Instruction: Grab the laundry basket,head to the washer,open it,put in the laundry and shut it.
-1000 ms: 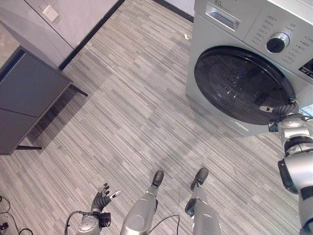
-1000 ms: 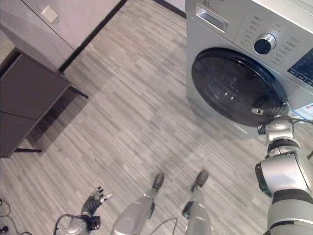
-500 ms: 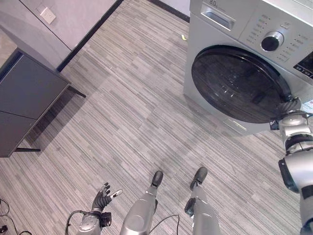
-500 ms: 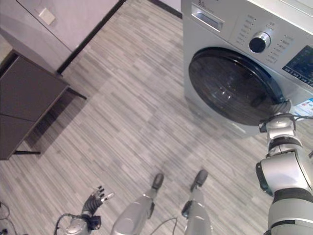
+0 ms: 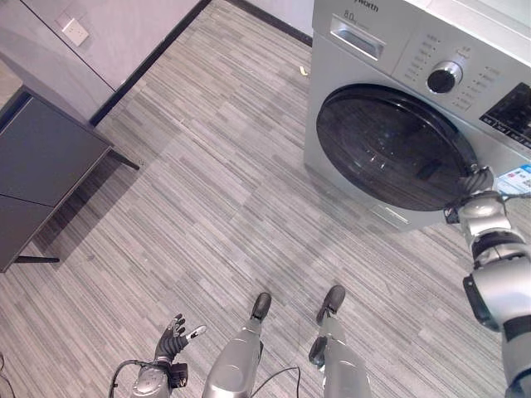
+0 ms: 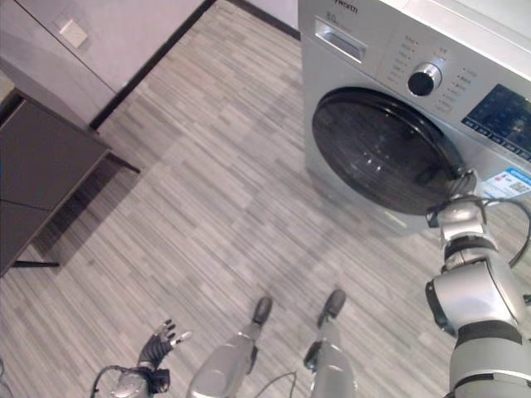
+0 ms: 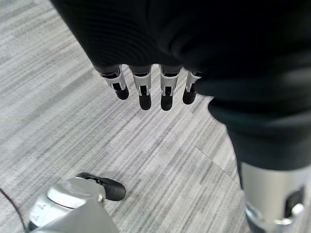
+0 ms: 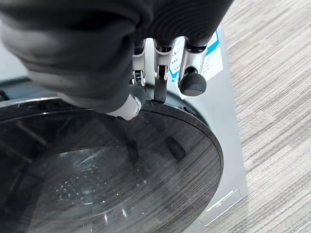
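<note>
Right wrist view: right hand [image 8: 160, 58] fingers hook the silver washer's [image 5: 390, 50] round dark glass door [image 5: 390, 149] rim.

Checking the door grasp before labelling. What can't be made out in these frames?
- Right hand at the door rim: fingertips tucked behind the edge in the right wrist view, so the grip is unclear.
- Door latched or ajar: cannot tell.
- Drum contents: dark glass hides them.
- Washer: cut off by the eye views' edges.
</note>
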Controlling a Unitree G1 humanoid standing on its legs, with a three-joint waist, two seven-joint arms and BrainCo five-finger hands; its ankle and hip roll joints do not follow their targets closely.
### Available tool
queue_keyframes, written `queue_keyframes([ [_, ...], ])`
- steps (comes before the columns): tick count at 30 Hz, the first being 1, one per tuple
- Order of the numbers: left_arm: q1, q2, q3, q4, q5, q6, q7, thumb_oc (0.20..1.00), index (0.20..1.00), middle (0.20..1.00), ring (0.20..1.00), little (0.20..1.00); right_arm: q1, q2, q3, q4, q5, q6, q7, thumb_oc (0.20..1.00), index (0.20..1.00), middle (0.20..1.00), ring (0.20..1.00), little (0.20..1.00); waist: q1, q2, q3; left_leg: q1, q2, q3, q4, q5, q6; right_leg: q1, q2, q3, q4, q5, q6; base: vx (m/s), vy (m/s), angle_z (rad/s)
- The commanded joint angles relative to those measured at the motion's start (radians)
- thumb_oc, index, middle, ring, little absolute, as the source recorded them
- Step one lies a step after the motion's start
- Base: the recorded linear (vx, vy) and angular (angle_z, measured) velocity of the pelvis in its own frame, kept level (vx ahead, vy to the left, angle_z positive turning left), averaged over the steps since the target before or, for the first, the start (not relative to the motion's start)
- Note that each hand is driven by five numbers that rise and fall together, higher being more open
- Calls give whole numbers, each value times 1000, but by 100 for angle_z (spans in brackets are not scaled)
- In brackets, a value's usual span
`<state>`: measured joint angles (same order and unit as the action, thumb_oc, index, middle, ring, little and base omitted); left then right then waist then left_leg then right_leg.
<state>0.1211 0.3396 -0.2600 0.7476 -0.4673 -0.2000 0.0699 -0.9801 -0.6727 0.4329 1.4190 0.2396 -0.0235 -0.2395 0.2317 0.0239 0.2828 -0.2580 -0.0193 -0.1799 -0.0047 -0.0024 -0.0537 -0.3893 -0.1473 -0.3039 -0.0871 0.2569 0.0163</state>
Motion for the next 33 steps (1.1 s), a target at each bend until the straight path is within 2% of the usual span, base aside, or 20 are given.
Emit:
queue_keyframes([
  [1, -4, 36, -54, -36, 19, -13, 4, 1000, 1000, 1000, 1000, 1000, 77, 276, 19, -13, 1, -11, 120, 200, 200, 200, 200, 200, 70, 12, 28, -9, 8, -36, -62, 21, 16, 52, -79, 38, 0, -111, 136, -3, 14, -6],
  [4, -8, 25, -56, -25, 34, -12, 5, 1000, 1000, 1000, 1000, 1000, 144, 360, -6, -19, 32, -13, 132, 200, 200, 200, 200, 200, 74, 22, 27, -7, 5, -38, -61, 19, 17, 55, -82, 36, 0, -113, 136, 2, 13, -3],
  [6, -11, 23, -55, -21, 40, -11, 5, 1000, 1000, 1000, 1000, 1000, 171, 395, -10, -21, 41, -13, 138, 514, 514, 514, 514, 514, 76, 25, 26, -7, 3, -40, -58, 17, 18, 56, -84, 35, 0, -112, 136, 0, 4, 2],
  [7, -11, 23, -57, -23, 42, -10, 6, 1000, 1000, 1000, 1000, 1000, 180, 404, -12, -20, 40, -11, 139, 1000, 1000, 1000, 1000, 1000, 78, 27, 25, -8, 2, -41, -58, 17, 18, 56, -85, 34, 0, -112, 136, -3, 7, 7],
  [10, -14, 21, -60, -18, 45, -13, 9, 1000, 1000, 1000, 1000, 1000, 194, 421, -16, -22, 43, -9, 141, 1000, 1000, 1000, 1000, 1000, 82, 31, 25, -9, 1, -43, -58, 19, 18, 59, -88, 31, 0, -113, 136, -2, 3, 2],
  [21, -31, 44, -85, -51, 112, -14, 11, 1000, 1000, 1000, 1000, 1000, 246, 393, -20, -36, 18, -6, 144, 1000, 1000, 1000, 1000, 1000, 80, 26, 17, -4, 4, -43, -60, 19, 13, 73, -92, 20, 0, -119, 138, 5, -12, 9],
  [22, -74, 172, -168, -329, 294, -16, -31, 1000, 1000, 1000, 1000, 1000, 319, 384, -24, -46, -8, -3, 162, 1000, 1000, 1000, 1000, 1000, 65, 32, 1, 19, 17, -37, -67, 5, 3, 101, -85, 11, 0, -138, 137, 101, -144, -2],
  [23, -100, 274, -159, -528, 367, -3, -59, 1000, 1000, 1000, 1000, 1000, 369, 399, -37, -52, -29, 2, 168, 1000, 1000, 1000, 1000, 1000, 60, 31, -11, 37, 29, -30, -62, -10, -5, 125, -78, 3, 0, -152, 132, 168, -237, 20],
  [24, -153, 338, -140, -668, 418, 10, -79, 1000, 1000, 1000, 1000, 1000, 422, 418, -52, -63, -35, 1, 172, 1000, 1000, 1000, 1000, 1000, 49, 30, -21, 58, 47, -26, -40, -35, -17, 153, -66, -2, 9, -174, 121, 120, -168, 29],
  [25, -150, 341, -137, -673, 417, 14, -81, 1000, 1000, 1000, 1000, 1000, 423, 419, -52, -64, -36, 1, 172, 1000, 1000, 1000, 1000, 1000, 48, 30, -20, 60, 48, -27, -39, -37, -17, 156, -65, -3, 8, -175, 120, 102, -147, 33],
  [27, -213, 354, -146, -754, 355, 19, -134, 1000, 1000, 1000, 1000, 1000, 488, 440, -52, -84, -37, 3, 185, 1000, 1000, 1000, 1000, 1000, 9, 20, -26, 78, 73, -10, 23, -63, -41, 182, -45, 5, 53, -226, 99, 109, -122, 5],
  [28, -272, 349, -184, -755, 306, 27, -170, 1000, 1000, 1000, 1000, 1000, 516, 450, -50, -96, -25, 5, 200, 1000, 1000, 1000, 1000, 1000, -12, 14, -18, 72, 78, -2, 115, -55, -57, 202, -31, 16, 73, -247, 83, 117, -106, -9],
  [29, -346, 340, -234, -740, 253, 32, -204, 1000, 1000, 1000, 1000, 1000, 532, 457, -40, -115, -19, 5, 209, 1000, 1000, 1000, 1000, 1000, -33, 9, -3, 53, 69, -2, 233, -23, -72, 224, -18, 27, 86, -255, 69, 77, -69, -14],
  [31, -525, 322, -413, -638, 175, 69, -303, 1000, 1000, 1000, 1000, 1000, 546, 458, -10, -140, -14, 8, 230, 1000, 1000, 1000, 1000, 1000, -87, -8, 7, 11, 77, 1, 406, 27, -75, 254, 11, 61, 112, -278, 47, 87, -26, -27],
  [32, -590, 313, -496, -575, 137, 102, -354, 1000, 1000, 1000, 1000, 1000, 562, 454, 3, -143, -14, 13, 242, 1000, 1000, 1000, 1000, 1000, -113, -18, 5, -11, 100, 9, 425, 32, -73, 265, 21, 84, 120, -290, 45, 168, 24, -57],
  [33, -656, 297, -580, -502, 127, 126, -400, 1000, 1000, 1000, 1000, 1000, 577, 445, 3, -147, -15, 20, 256, 1000, 1000, 1000, 1000, 1000, -134, -36, -9, -49, 114, 19, 383, 15, -64, 265, 18, 110, 129, -303, 49, 243, 74, -75],
])
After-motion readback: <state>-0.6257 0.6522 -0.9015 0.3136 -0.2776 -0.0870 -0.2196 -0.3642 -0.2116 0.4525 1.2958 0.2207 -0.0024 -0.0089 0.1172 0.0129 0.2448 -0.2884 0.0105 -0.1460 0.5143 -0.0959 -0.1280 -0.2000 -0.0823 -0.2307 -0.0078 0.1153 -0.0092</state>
